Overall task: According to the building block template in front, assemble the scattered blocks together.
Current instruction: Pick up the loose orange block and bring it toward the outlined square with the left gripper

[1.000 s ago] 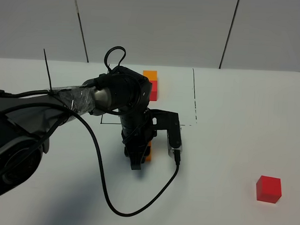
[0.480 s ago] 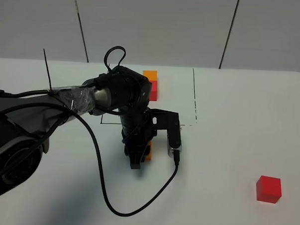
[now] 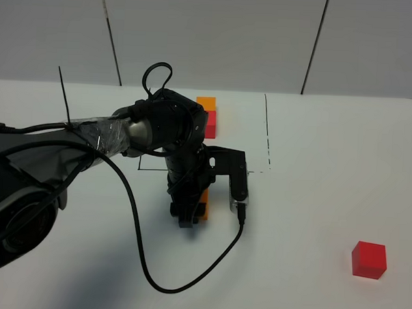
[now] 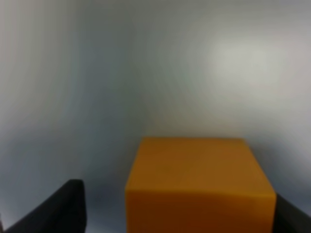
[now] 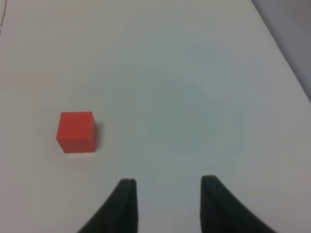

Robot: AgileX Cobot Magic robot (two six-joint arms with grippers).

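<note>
The template, an orange cube (image 3: 207, 102) joined to a red cube (image 3: 211, 124), sits at the back inside a thin black drawn rectangle (image 3: 267, 130). The loose orange cube (image 3: 204, 202) lies just in front of that frame, mostly hidden under my left gripper (image 3: 190, 214). In the left wrist view the orange cube (image 4: 199, 187) sits between the open jaws of the left gripper (image 4: 180, 208), with a gap at one finger (image 4: 53, 208). The loose red cube (image 3: 369, 259) lies far right; it also shows in the right wrist view (image 5: 76, 131). My right gripper (image 5: 167, 194) is open, empty, apart from it.
The left arm's black cable (image 3: 187, 284) loops over the white table in front of the gripper. A grey wall with dark seams stands behind the table's far edge (image 3: 331, 96). The right arm does not show in the exterior view.
My left gripper has shifted slightly back and to the left over the orange cube. The red cube and the template have not moved.
</note>
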